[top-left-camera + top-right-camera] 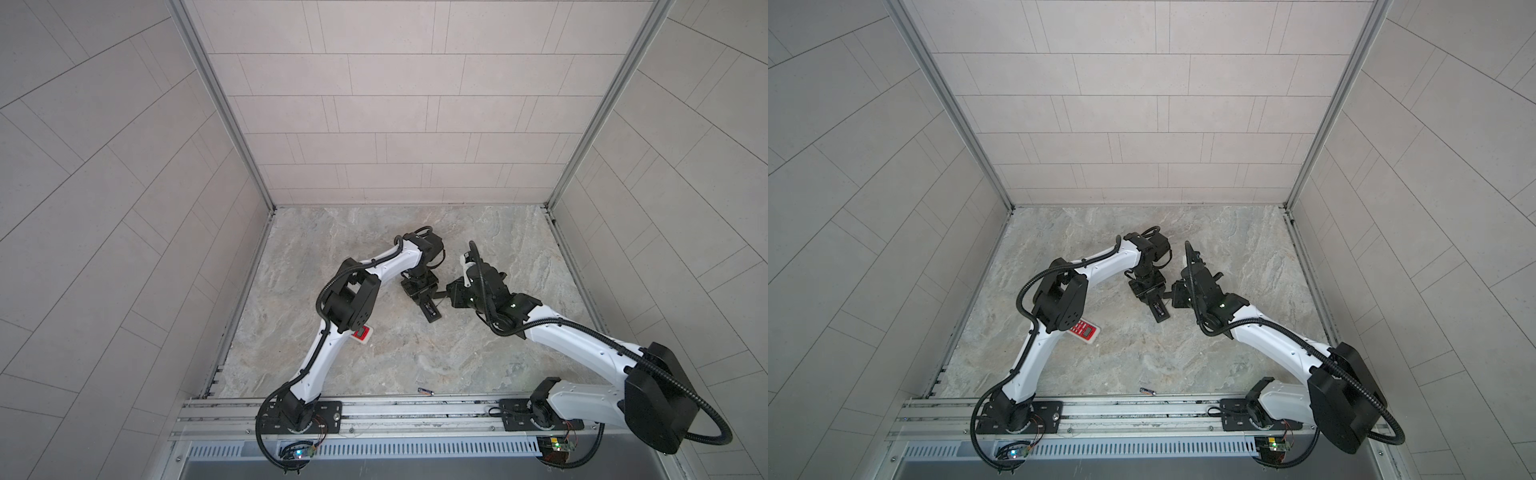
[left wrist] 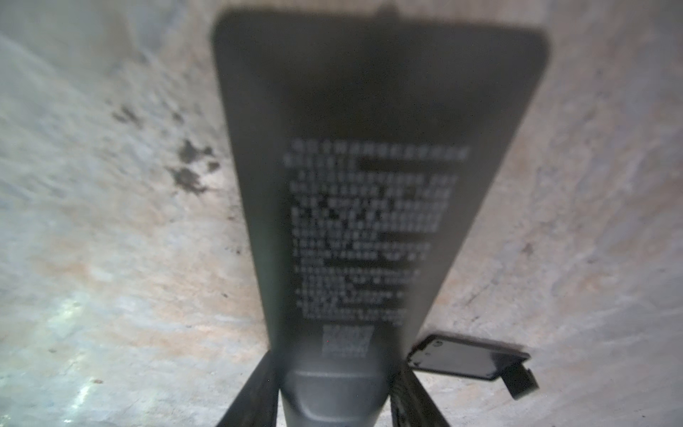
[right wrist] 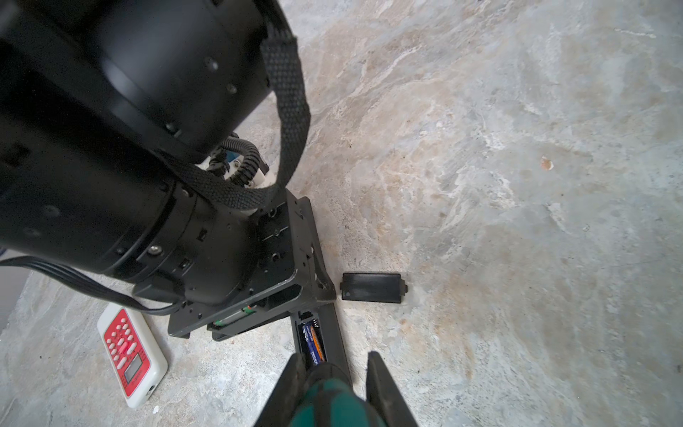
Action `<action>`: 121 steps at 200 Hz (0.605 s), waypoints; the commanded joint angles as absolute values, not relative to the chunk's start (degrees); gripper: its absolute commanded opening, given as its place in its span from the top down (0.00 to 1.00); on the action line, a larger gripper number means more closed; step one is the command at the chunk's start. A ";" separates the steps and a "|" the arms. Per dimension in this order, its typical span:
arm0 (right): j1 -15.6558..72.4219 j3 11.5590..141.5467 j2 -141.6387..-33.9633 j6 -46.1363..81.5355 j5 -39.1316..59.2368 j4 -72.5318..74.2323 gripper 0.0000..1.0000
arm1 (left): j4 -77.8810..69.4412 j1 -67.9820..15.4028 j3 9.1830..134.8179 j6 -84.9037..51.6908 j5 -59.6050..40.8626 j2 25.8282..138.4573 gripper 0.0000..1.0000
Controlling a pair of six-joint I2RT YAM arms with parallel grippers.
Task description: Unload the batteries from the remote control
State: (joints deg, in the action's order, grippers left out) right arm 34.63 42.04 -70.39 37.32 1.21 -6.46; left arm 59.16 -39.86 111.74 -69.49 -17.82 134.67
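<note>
A black remote control (image 1: pixel 433 314) (image 2: pixel 369 148) is tilted up off the middle of the floor, and my left gripper (image 1: pixel 423 297) (image 2: pixel 334 369) is shut on its sides from above. Its battery bay is open, with a dark blue and orange battery (image 3: pixel 314 342) lying inside. My right gripper (image 1: pixel 451 294) (image 3: pixel 334 356) is shut on a green-handled screwdriver (image 3: pixel 329 403), whose tip points into the bay at the battery's near end. Another battery (image 1: pixel 426 390) (image 1: pixel 1147 390) lies loose on the floor by the front rail.
The black cover plate (image 3: pixel 373 287) (image 2: pixel 469 358) lies flat on the floor right beside the black remote. A white remote with red buttons (image 1: pixel 361 335) (image 3: pixel 131 356) rests under my left arm's elbow. Walls enclose the marbled floor (image 1: pixel 478 353) on three sides.
</note>
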 commanded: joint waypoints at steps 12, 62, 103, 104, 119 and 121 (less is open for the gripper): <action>35.31 42.61 -71.14 37.36 0.75 -4.41 1.00 | 50.41 -38.94 107.59 -69.22 -16.03 130.27 0.94; 35.60 46.34 -72.90 36.15 -1.17 -5.34 1.00 | 41.91 -37.44 102.10 -68.99 -18.11 127.09 1.00; 36.53 49.10 -74.94 34.38 -3.94 -6.77 1.00 | 35.88 -36.50 98.55 -68.65 -20.28 125.34 1.00; 36.63 49.16 -75.00 34.33 -4.08 -6.77 1.00 | 35.69 -36.49 98.49 -68.65 -20.33 125.34 1.00; 36.99 49.94 -75.89 33.48 -5.72 -6.96 1.00 | 33.93 -36.14 97.46 -68.47 -21.23 124.91 1.00; 37.00 50.10 -75.97 33.38 -5.83 -7.01 1.00 | 33.75 -36.06 97.34 -68.40 -21.33 124.85 1.00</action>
State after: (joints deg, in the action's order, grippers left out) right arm 36.32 48.21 -74.76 35.35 -2.02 -5.98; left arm 38.50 -36.71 98.91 -69.34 -20.36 127.83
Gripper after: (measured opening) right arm 0.283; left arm 0.450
